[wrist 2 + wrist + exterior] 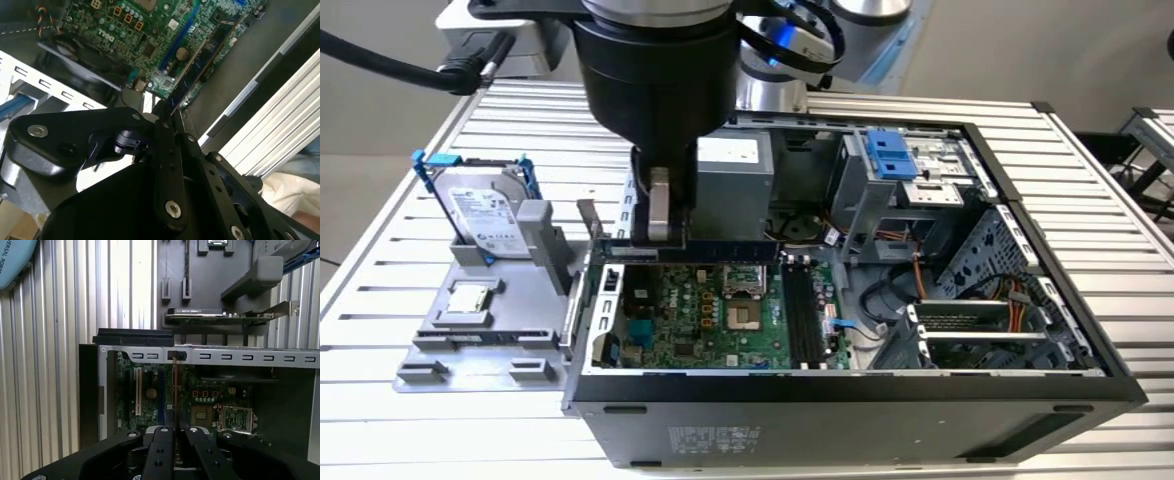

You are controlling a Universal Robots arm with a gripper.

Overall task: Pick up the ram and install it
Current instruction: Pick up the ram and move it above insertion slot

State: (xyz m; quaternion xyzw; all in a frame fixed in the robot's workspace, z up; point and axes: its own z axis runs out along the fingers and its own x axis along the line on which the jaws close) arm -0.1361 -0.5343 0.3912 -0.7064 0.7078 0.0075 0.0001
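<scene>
1. We see the pincer (664, 215) hanging from the thick black arm in the upper middle of the exterior view. Its two fingers are drawn narrow and clamp the ram (707, 249).
2. The ram is a thin, dark-blue stick held on edge. It lies crosswise in the picture and juts out on both sides of the fingers, more toward the exterior view's right.
3. In the second wrist view the pincer (167, 117) grips the ram (205, 57), and the stick reaches out from between the fingers over the green motherboard (150, 40).
4. In the first wrist view we meet the ram (174, 390) edge-on, as a thin line running out from the pincer (173, 432).
5. In the exterior view the motherboard (694, 315) lies flat inside the open computer case (854, 395). The ram hovers at the board's upper edge; we cannot tell whether it touches anything there.
6. The long black memory slots (803, 315) run up and down in the picture, lower and toward the exterior view's right of the ram, apart from it.
7. At the exterior view's left, a grey holder (467, 360) rests on the ribbed metal table (440, 430). In it a silver hard drive (487, 212) stands upright in a blue-handled frame, with a small square processor chip (471, 298) just below it in the picture.
</scene>
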